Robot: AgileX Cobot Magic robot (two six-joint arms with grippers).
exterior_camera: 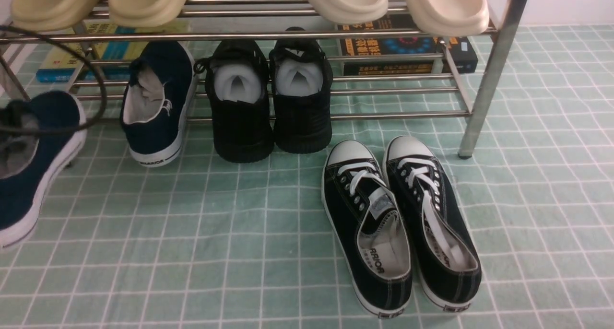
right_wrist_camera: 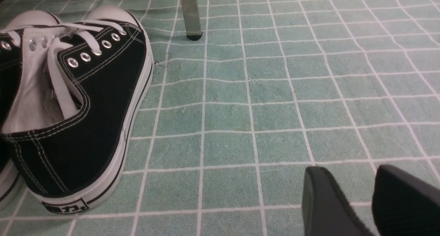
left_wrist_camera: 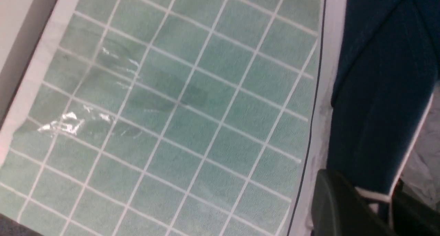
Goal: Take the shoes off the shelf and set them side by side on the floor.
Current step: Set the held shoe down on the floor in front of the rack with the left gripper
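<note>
One navy-blue shoe (exterior_camera: 33, 175) is at the far left of the front view, off the shelf (exterior_camera: 489, 79), over the green gridded floor (exterior_camera: 240, 247). I cannot tell whether it touches the floor. My left gripper (left_wrist_camera: 364, 191) is shut on this shoe (left_wrist_camera: 378, 91), one finger on each side of the white-edged collar. The other navy shoe (exterior_camera: 158, 103) lies on the shelf's lower bars with its heel sticking out over the floor. My right gripper (right_wrist_camera: 350, 170) hovers low over bare floor, open, with nothing between its fingers.
Black shoes with white stuffing (exterior_camera: 268, 99) sit on the lower tier beside the navy shoe. Black white-laced sneakers (exterior_camera: 398, 214) stand on the floor at front right, close to my right gripper. Beige slippers (exterior_camera: 144, 3) line the top tier. Books (exterior_camera: 407, 51) lie behind. A shelf leg (right_wrist_camera: 189, 12) stands ahead.
</note>
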